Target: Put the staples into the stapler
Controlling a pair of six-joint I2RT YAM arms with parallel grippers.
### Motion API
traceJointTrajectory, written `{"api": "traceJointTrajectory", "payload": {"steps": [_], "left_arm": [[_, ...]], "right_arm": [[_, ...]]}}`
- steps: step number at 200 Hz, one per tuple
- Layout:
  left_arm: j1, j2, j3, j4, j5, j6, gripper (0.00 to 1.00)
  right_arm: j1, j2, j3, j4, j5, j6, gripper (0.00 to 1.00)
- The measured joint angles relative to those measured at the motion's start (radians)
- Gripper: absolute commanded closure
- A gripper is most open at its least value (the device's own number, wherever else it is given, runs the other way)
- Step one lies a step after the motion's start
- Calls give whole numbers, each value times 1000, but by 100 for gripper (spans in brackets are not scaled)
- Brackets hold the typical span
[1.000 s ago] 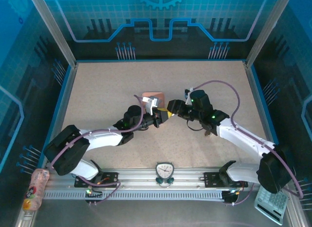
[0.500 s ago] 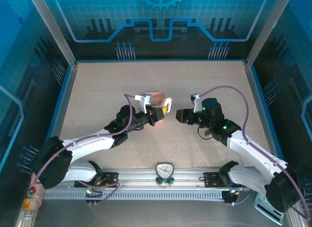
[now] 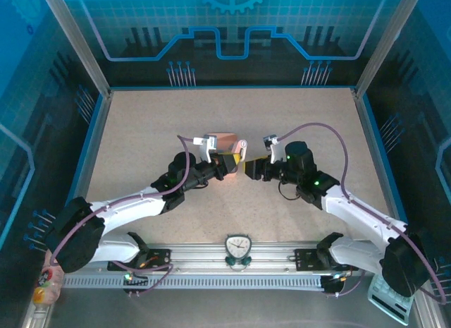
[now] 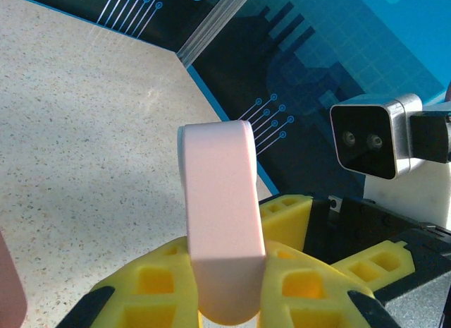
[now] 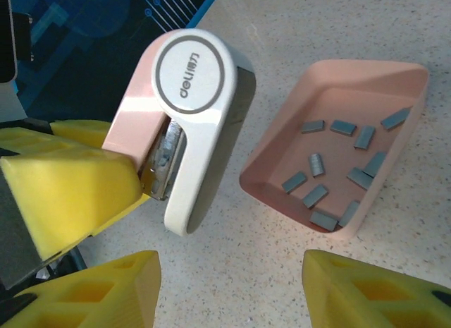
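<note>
My left gripper (image 3: 231,163) (image 4: 224,294) is shut on the stapler (image 3: 239,149) (image 4: 218,215) (image 5: 184,116), a small pale pink and white one held above the table with its silvery metal channel showing. The salmon-pink tray (image 3: 223,139) (image 5: 282,141) rests on the table just behind it and holds the staples (image 5: 330,167), several short dark grey strips lying loose. My right gripper (image 3: 251,166) (image 5: 232,293) faces the stapler from the right, close to it. Its yellow fingers (image 5: 95,293) stand open with only bare table between them.
The speckled beige table (image 3: 155,130) is bounded by a blue rim and dark see-through walls. A small clock-like timer (image 3: 238,247) sits on the front rail between the arm bases, and a calculator (image 3: 392,294) lies at the front right corner.
My right gripper had drawn back to the right and has come back left, close to the stapler. The left gripper keeps hold of the stapler and has barely shifted.
</note>
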Motion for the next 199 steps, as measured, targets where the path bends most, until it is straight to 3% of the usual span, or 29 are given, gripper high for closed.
{"api": "traceJointTrajectory", "payload": {"steps": [112,199], "left_arm": [[2,0,-7,-17,1,-26,99],[3,-86,-6,-155,32,-68,99]], "right_arm": [[-2,61,8,47,9,-3,52],[-189,74,8,25,40,3,51]]}}
